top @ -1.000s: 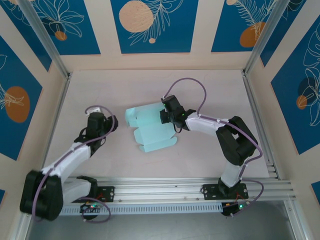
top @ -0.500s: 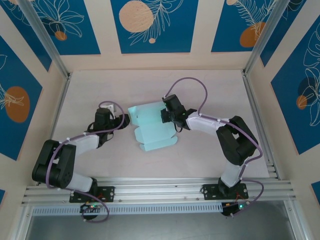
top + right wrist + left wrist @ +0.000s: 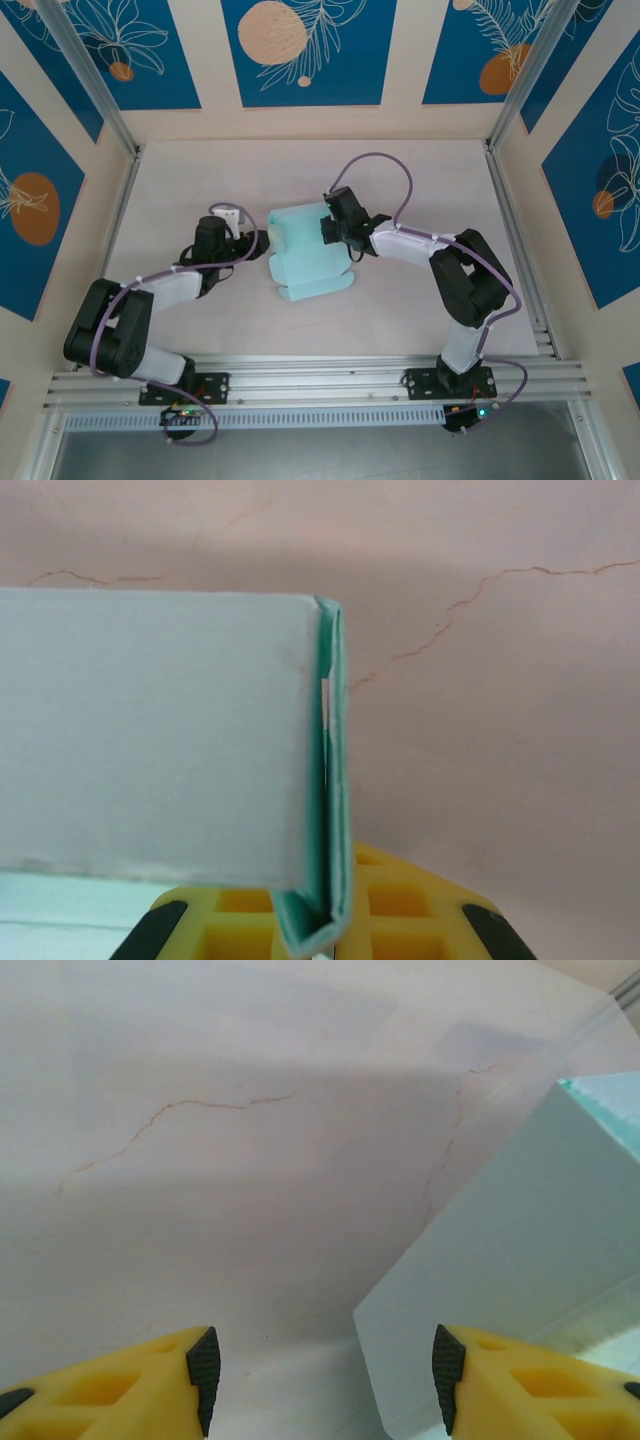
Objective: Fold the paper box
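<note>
Top external, mid-frame: clamping paper box [image 3: 305, 258] wall in right pincer [image 3: 328, 233] as anchor; poising left pincer [image 3: 258, 245] parted, empty, probably to grasp the box's left panel.

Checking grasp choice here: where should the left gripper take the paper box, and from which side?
Probably the raised left panel of the paper box, approached from the box's left with the fingers straddling its thin free edge. That panel stands facing the open left gripper, while the right gripper pinches the opposite folded edge.
</note>
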